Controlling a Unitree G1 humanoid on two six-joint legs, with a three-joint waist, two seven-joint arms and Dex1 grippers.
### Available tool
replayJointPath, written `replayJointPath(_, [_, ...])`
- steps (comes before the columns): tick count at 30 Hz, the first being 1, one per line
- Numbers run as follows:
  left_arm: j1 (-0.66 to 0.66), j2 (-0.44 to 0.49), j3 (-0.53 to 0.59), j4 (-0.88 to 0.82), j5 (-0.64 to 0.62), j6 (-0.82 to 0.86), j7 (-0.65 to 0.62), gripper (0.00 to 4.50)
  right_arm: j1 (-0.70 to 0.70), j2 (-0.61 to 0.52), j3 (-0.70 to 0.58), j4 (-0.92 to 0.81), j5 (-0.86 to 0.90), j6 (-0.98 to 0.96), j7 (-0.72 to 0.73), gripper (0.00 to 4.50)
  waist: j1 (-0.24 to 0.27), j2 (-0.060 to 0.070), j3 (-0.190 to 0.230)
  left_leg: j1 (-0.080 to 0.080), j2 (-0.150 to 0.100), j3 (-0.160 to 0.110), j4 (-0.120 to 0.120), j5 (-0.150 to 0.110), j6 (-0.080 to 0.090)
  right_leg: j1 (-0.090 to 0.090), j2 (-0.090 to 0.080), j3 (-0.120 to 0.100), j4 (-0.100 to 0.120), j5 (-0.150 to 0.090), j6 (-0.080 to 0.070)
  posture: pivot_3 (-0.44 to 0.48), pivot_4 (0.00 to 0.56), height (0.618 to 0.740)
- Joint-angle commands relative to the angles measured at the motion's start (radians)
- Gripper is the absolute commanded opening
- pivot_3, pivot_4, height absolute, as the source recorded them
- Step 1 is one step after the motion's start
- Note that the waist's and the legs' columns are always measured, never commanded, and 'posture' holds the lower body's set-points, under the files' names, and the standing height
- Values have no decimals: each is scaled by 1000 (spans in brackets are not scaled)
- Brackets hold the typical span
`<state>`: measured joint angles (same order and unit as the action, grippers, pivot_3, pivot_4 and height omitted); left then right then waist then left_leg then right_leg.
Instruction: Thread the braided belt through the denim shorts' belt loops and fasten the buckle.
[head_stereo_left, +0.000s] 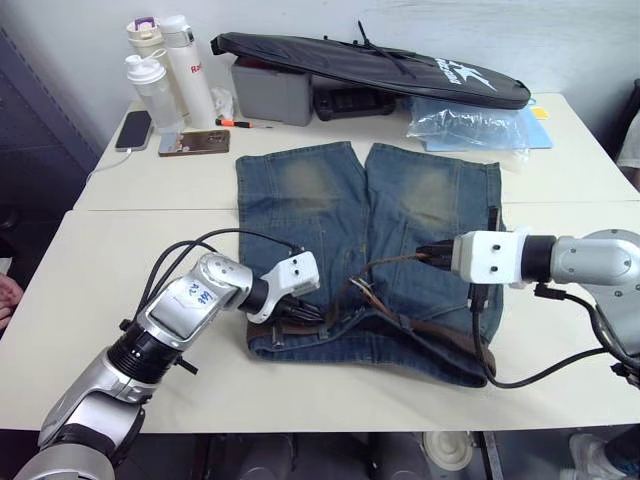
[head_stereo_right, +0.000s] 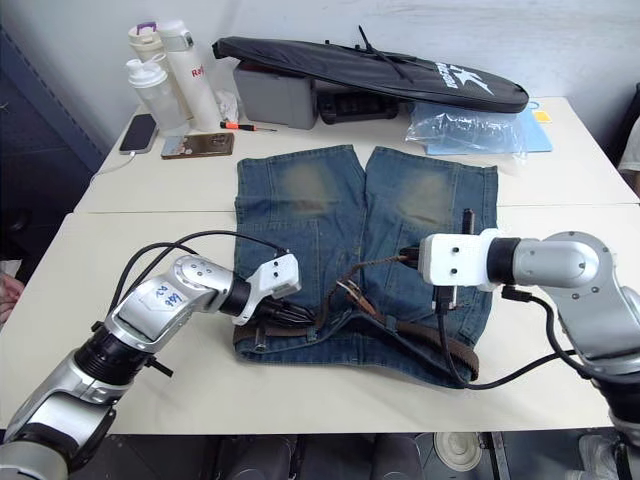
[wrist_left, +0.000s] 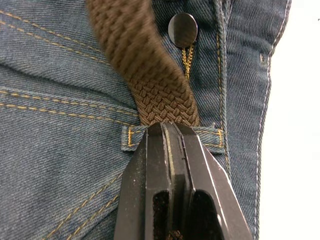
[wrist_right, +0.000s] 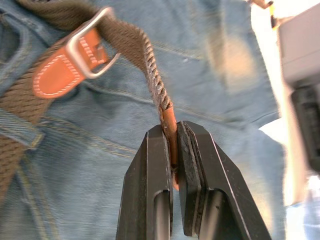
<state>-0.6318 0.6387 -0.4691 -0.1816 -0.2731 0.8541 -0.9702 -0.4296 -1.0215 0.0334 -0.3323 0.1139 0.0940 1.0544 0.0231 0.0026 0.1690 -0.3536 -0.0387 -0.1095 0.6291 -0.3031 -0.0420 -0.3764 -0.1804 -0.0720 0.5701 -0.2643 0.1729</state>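
Between the two pincers, faded blue shorts (head_stereo_left: 370, 260) lie flat on the cream table (head_stereo_left: 90, 300), waistband toward the robot, legs pointing away. Left pincer (wrist_left: 170, 131) is pressed together at a belt loop (wrist_left: 131, 138) on the waistband, fingers closed w/ the brown braided belt (wrist_left: 145, 70) running out just ahead of the tips, past a dark button (wrist_left: 182, 30). Can't tell if belt is actually caught between the fingers. Right pincer (wrist_right: 174, 131) is pinching the belt's tan leather tip; from there the strap runs to the silver buckle (wrist_right: 92, 42) w/ its orange-tan leather tab, passing through the frame. Belt lies along the waistband btwn both pincers, part lifted off the denim toward the right pincer.

Beyond the shorts: black bag (head_stereo_left: 370, 65) w/ white lettering, unreadable; white bottle (head_stereo_left: 188, 68) w/ red letters "Ra…", rest hidden; 2 phones (head_stereo_left: 134, 128); clear plastic bag (head_stereo_left: 465, 125).
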Motion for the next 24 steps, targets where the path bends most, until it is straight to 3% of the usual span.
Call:
replayJointPath(1, [11, 5, -20, -4, 23, 1, -8, 47, -77, -31, -63, 20, 9, -50, 14, 0, 0, 0, 0, 0, 0, 0, 0, 0, 0, 0, 0, 0, 0, 0, 0, 0, 150, 740])
replayJointPath(6, [20, 7, -10, -18, 14, 15, -8, 47, -148, -17, -44, 14, 21, -27, 28, 0, 0, 0, 0, 0, 0, 0, 0, 0, 0, 0, 0, 0, 0, 0, 0, 0, 150, 740])
replayJointPath(9, [11, -30, 62, -18, -48, 64, 3, 47, -159, 14, -27, -5, 35, 1, 28, 0, 0, 0, 0, 0, 0, 0, 0, 0, 0, 0, 0, 0, 0, 0, 0, 0, 150, 740])
replayJointPath(13, [-91, -142, 350, 54, -230, 188, 55, 47, -178, 47, -2, -20, 44, 26, 34, 0, 0, -2, 1, -1, 0, 0, 1, 0, 0, 0, 0, 0, 1, 0, 0, 0, 150, 740])
replayJointPath(16, [-162, -193, 490, 116, -282, 216, 129, 47, -184, 56, 2, -22, 42, 37, 43, 0, -2, -2, 1, 0, 0, -1, 1, 0, 0, 0, 0, 0, 1, 0, 0, 0, 150, 740])
replayJointPath(20, [-220, -247, 558, 106, -310, 218, 207, 47, -182, 61, 10, -35, 44, 55, 43, 0, -8, -1, 1, 1, 0, 0, 0, 0, 0, 0, 0, 1, 0, 0, 1, 0, 150, 740])
replayJointPath(23, [-214, -282, 530, 36, -323, 243, 247, 847, -180, 62, 15, -35, 37, 63, 40, 0, -6, -1, 1, 0, 0, 0, 0, 0, 0, 0, 0, 1, 0, 1, 1, 0, 150, 740])
replayJointPath(24, [-202, -276, 496, 11, -306, 239, 255, 1313, -179, 61, 15, -35, 35, 65, 40, 0, -5, -1, 1, 0, 0, 0, 1, 0, 0, 0, 0, 1, 0, 1, 1, 0, 150, 740])
